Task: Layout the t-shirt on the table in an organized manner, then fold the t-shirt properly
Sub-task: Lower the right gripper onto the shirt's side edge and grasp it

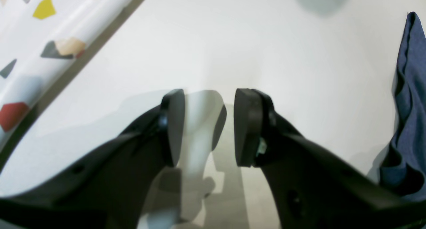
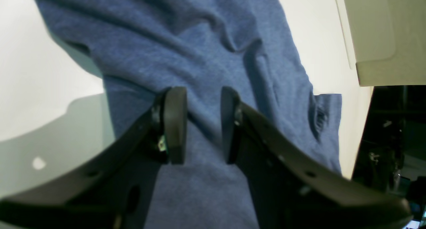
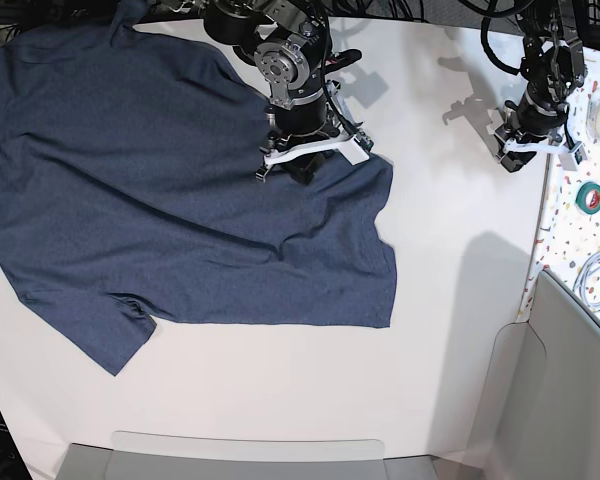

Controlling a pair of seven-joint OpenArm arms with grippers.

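- shirt (image 3: 160, 190) lies spread over the table's (image 3: 280, 390) left half, a bit wrinkled
- right gripper (image 2: 203, 125) sits right over the cloth, jaws narrowly apart, nothing pinched btw
- left gripper (image 1: 208, 129) over bare table, part open, holding nothing, shirt well off to its side

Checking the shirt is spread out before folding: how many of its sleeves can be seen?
1 for certain. A sleeve juts out at the lower left of the t-shirt in the base view. The other may be the bunched cloth at the table's far edge, top left, but I cannot tell.
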